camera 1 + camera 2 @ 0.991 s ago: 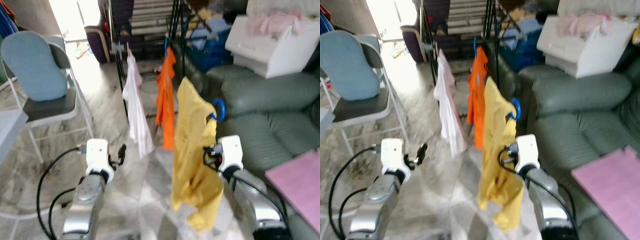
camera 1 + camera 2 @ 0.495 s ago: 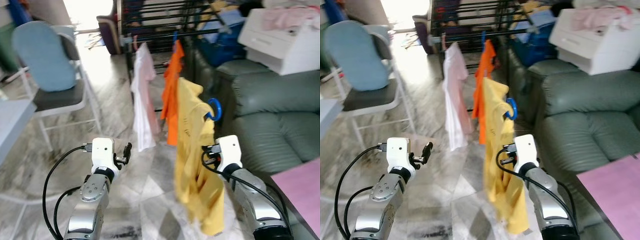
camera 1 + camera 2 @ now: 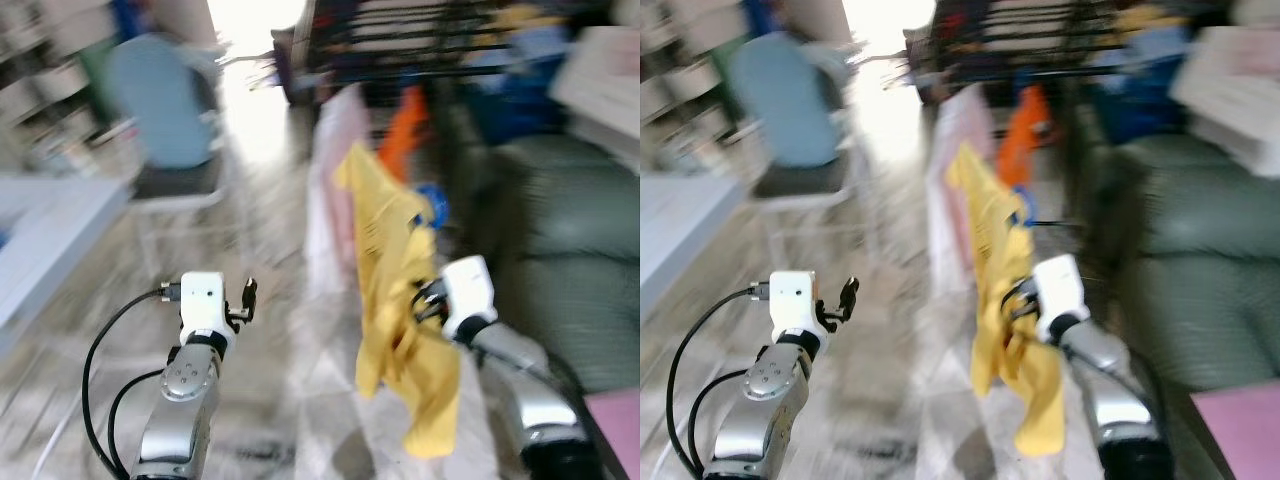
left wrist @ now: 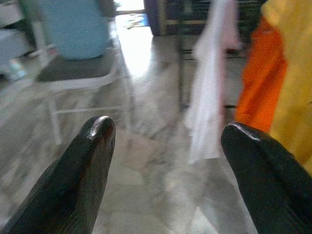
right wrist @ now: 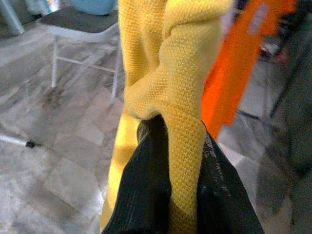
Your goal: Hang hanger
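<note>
My right gripper is shut on a yellow shirt that hangs on a blue hanger; the hanger's hook sticks up behind the collar. In the right wrist view the yellow knit cloth is pinched between the black fingers. Ahead stands a dark clothes rack with a white garment and an orange garment on it. My left gripper is open and holds nothing, at waist height on the left. The head views are blurred.
A folding chair with a blue cushion stands at the left. A grey-green sofa runs along the right, with a pink sheet at its near corner. A pale table edge is at the far left. Tiled floor lies between.
The camera has swung and the picture has blurred; the rack and chair have shifted right in view. Both grippers keep the same pose, the right still shut on the yellow shirt.
</note>
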